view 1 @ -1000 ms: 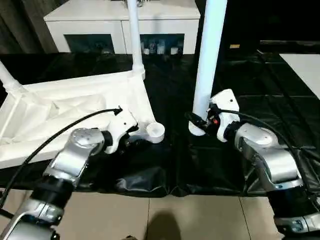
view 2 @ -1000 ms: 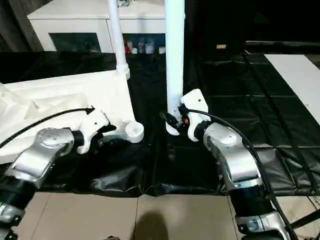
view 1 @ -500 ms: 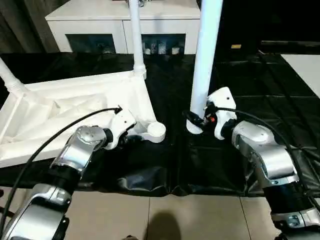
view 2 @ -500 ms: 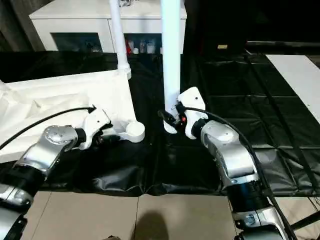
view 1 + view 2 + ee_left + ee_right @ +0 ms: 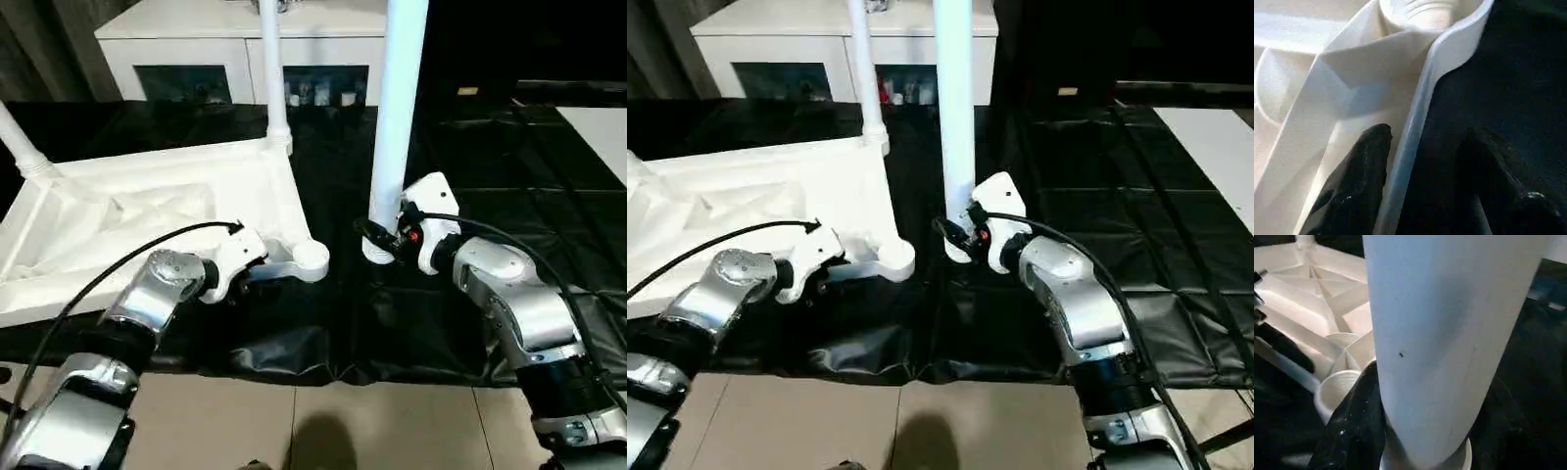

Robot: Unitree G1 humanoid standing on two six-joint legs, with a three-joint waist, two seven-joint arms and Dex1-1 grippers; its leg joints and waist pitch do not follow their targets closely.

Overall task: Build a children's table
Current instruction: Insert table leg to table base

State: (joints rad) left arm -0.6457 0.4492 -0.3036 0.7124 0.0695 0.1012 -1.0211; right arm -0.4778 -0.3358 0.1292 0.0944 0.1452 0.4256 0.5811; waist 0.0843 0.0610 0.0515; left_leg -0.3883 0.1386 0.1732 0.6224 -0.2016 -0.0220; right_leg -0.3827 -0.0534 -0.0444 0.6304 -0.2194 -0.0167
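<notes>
The children's table top (image 5: pixel 147 215) lies underside up near the front-left edge of the black-covered tabletop (image 5: pixel 549 196), two legs already standing in its far corner sockets. The left pincer (image 5: pixel 257 277) straddles the top's rim wall beside the empty near corner socket (image 5: pixel 310 258), one finger (image 5: pixel 1359 171) inside the rim and the other outside on the black cover; the fingers bracket the rim, but whether they press it cannot be told. The right pincer (image 5: pixel 384 241) is clamped on the lower end of a loose leg (image 5: pixel 394 117), held nearly upright with its foot just beside the empty socket, to that socket's right.

Step in hand, judged: seating this leg in the near corner socket. To do it well, the left pincer should steady the top against sliding while the right carries the leg's end directly over the socket mouth, keeps the leg plumb, then presses or twists straight down; a tilted entry would likely jam or push the top away.

No brand, label or writing is legible.
</notes>
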